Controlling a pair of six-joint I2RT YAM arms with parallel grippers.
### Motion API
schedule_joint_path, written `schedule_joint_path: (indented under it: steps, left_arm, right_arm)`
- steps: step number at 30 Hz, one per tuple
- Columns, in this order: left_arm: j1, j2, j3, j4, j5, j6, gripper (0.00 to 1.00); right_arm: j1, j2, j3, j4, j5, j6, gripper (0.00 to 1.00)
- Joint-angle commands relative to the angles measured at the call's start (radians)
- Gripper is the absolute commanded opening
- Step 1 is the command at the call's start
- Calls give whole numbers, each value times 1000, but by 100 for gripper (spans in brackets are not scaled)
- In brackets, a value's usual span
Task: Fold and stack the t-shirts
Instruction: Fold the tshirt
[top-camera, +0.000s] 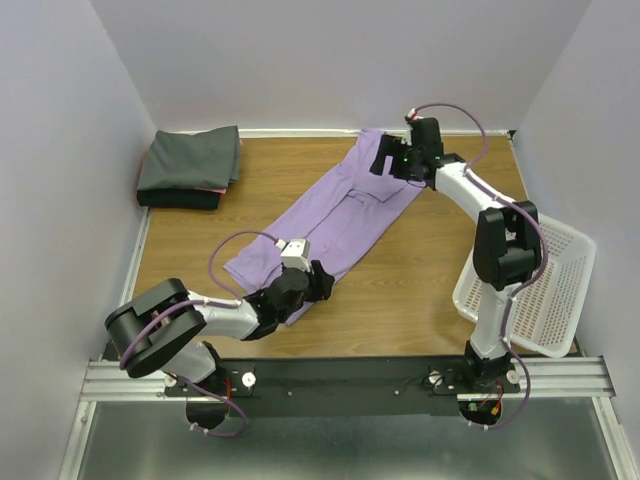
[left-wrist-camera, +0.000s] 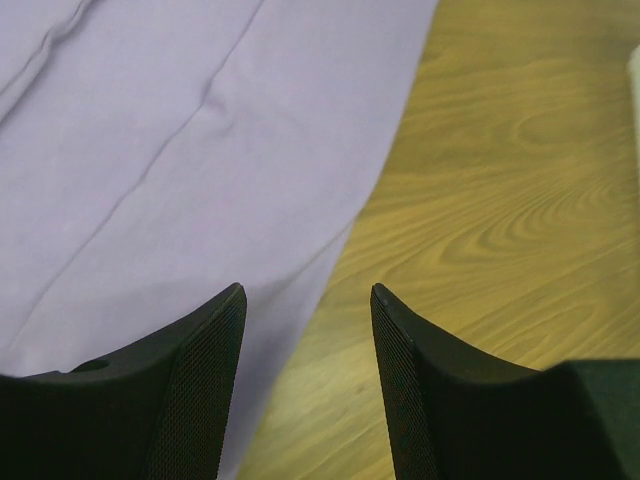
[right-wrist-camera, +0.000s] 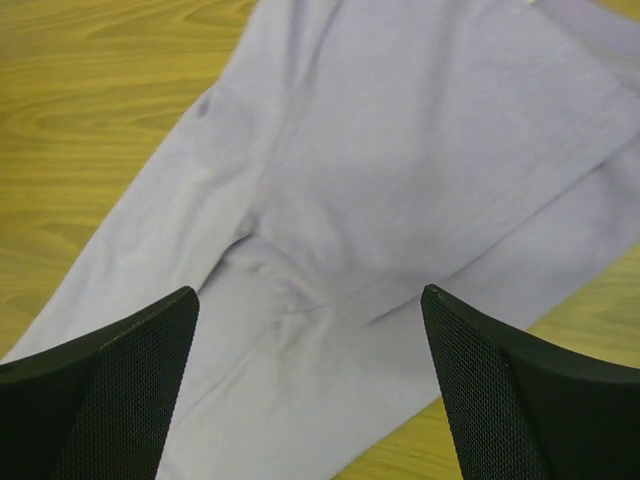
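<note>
Lavender t-shirt lies stretched; we set left hand at seven o'clock, right hand at one, both open, for folding.

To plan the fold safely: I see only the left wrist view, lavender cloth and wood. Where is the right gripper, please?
Observer: The right gripper is open above the far end of the lavender t-shirt.
Operator: Is any shirt folded already?
Observer: Yes, a dark grey t-shirt lies folded in the far left corner.
Operator: And the basket?
Observer: The white mesh basket sits on the right, beside the right arm.
</note>
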Motion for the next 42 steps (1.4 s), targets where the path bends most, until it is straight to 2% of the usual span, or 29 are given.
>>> schedule_joint_path:
  steps: [1,9,16,21,27,34,42]
  left_arm:
    - [-21,-60,-65,-49,-75,-61,61]
    - [-56,-67,-104,-56,-84,-96,61]
    - [-105,-25,-105,-55,-74,-163,61]
    - [-182,21,-113,-30,-86,-248,61]
    - [-298,154,-27,6,-83,-309,61]
    - [-348,210,31,68,-89,-316,61]
    - [-349,275,108,190,-4,-256,61]
  right_arm:
    - [68,-29,-103,41,-42,31,99]
    - [90,38,-149,61,-56,66,99]
    - [87,122,-123,58,14,72,99]
    - [76,159,-112,58,31,71,99]
    - [61,190,-80,58,41,49,99]
    - [50,233,7,49,8,-6,100]
    - [38,339,167,-7,-12,-29,100]
